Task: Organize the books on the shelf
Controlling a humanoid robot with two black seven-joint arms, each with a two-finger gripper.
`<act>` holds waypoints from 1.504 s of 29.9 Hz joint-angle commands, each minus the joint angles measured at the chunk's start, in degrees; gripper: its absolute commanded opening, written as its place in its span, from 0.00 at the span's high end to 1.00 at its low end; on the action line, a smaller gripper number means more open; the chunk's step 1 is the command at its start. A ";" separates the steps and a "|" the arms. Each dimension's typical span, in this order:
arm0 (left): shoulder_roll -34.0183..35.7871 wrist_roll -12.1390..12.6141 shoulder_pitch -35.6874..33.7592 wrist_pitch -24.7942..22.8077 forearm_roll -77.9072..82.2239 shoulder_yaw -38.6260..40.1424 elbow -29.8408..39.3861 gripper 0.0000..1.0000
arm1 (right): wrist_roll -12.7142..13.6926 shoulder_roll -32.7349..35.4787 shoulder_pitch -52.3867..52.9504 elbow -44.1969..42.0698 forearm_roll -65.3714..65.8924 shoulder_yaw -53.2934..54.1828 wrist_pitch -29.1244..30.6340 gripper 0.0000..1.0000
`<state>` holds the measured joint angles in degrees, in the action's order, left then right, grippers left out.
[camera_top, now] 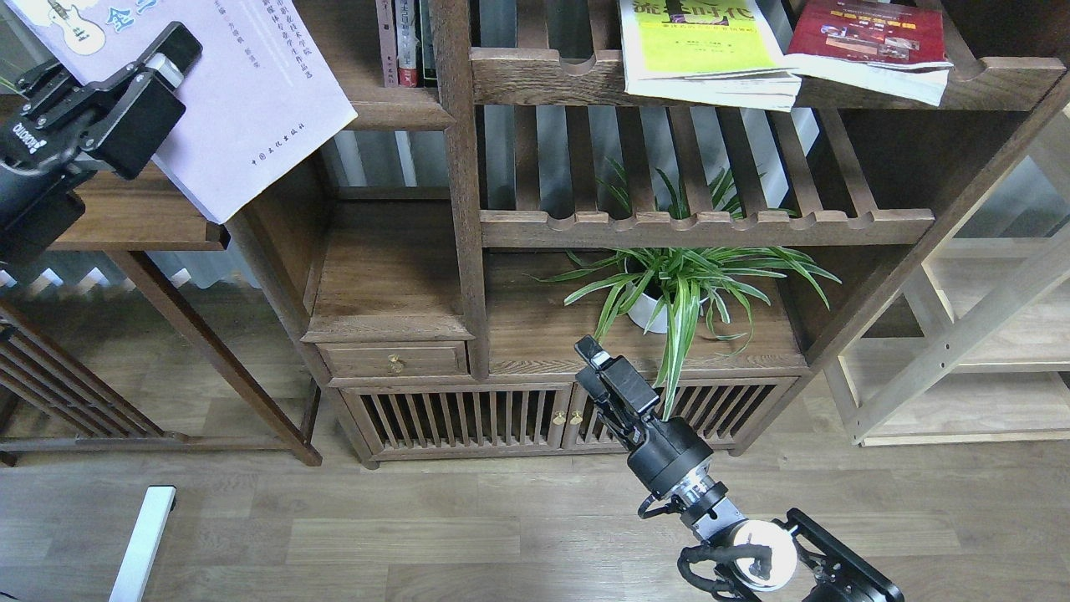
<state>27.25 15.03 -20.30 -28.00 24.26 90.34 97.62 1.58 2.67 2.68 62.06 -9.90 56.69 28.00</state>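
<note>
My left gripper (pixel 171 58) at the upper left is shut on a pale lavender-white book (pixel 251 109) with a guitar drawing and Chinese text. It holds the book tilted in front of the flat dark-brown shelf (pixel 376 113), covering that shelf's left part. A yellow-green book (pixel 702 50) and a dark red book (pixel 869 42) lie on the upper slatted rack at the right. My right gripper (pixel 588 361) is low, in front of the cabinet, with nothing between its fingers; they look close together.
Several upright books (pixel 405 42) stand at the right end of the flat shelf. A potted green plant (pixel 669 284) sits on the cabinet top. A dark side table (pixel 142 221) stands at left, a pale wood rack (pixel 986 334) at right.
</note>
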 commanded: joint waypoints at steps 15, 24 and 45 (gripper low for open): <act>-5.45 0.00 -4.21 18.49 7.99 -0.08 1.35 1.00 | 0.09 -1.52 1.62 -1.15 0.06 -0.09 0.00 0.09; -5.98 0.35 -14.50 34.59 13.17 -6.75 0.21 0.99 | 0.18 -2.05 2.94 -1.24 0.14 -2.20 0.00 0.09; -2.47 3.51 -24.34 34.59 18.45 -14.22 -10.95 1.00 | 0.18 -2.67 3.30 -1.07 2.69 -2.20 0.00 0.09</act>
<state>24.24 18.24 -42.58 6.59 42.71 76.80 88.74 1.76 -0.01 6.07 60.86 -7.36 54.53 28.00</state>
